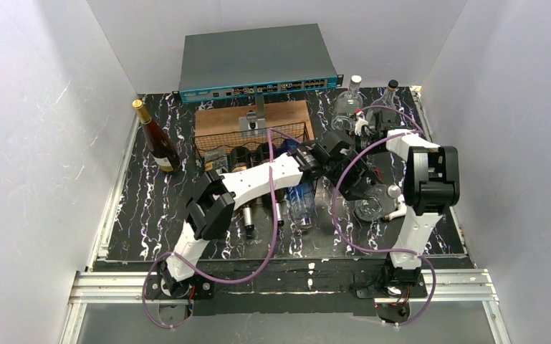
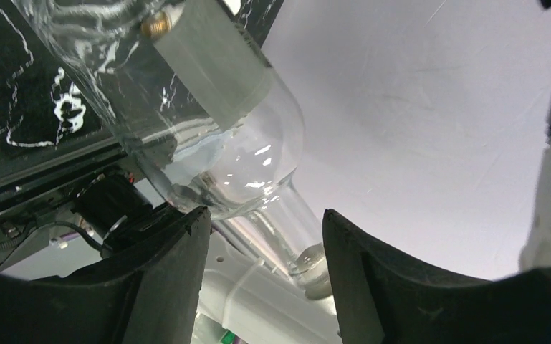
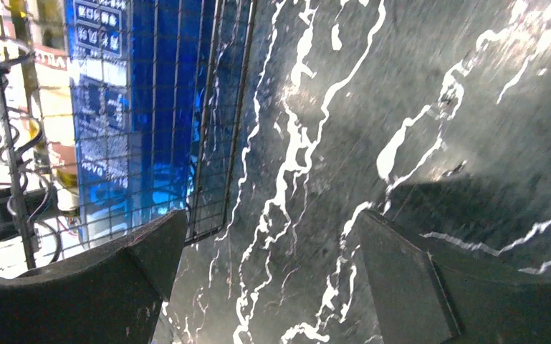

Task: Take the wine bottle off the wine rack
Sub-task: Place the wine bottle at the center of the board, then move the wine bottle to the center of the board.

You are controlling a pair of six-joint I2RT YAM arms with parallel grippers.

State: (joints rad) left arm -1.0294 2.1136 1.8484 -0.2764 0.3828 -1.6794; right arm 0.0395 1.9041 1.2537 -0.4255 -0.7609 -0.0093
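Note:
The black wire wine rack (image 1: 218, 147) stands mid-table with several bottles lying in it. A blue bottle (image 1: 301, 195) lies at its right end, seen behind the mesh (image 3: 215, 143) as blue bottle (image 3: 122, 107). A clear glass bottle (image 1: 372, 204) stands on the table right of the rack. My left gripper (image 1: 338, 154) points at that clear bottle (image 2: 258, 150). Its jaws (image 2: 265, 218) stand apart, and the neck shows in the gap beyond the tips, not clamped. My right gripper (image 1: 355, 170) hangs open (image 3: 272, 222) over bare marble beside the rack.
A brown wooden board (image 1: 251, 115) and a grey network switch (image 1: 258, 61) sit behind the rack. An amber wine bottle (image 1: 159, 140) stands upright at the left. Two clear glass bottles (image 1: 350, 104) stand at the back right. White walls enclose three sides.

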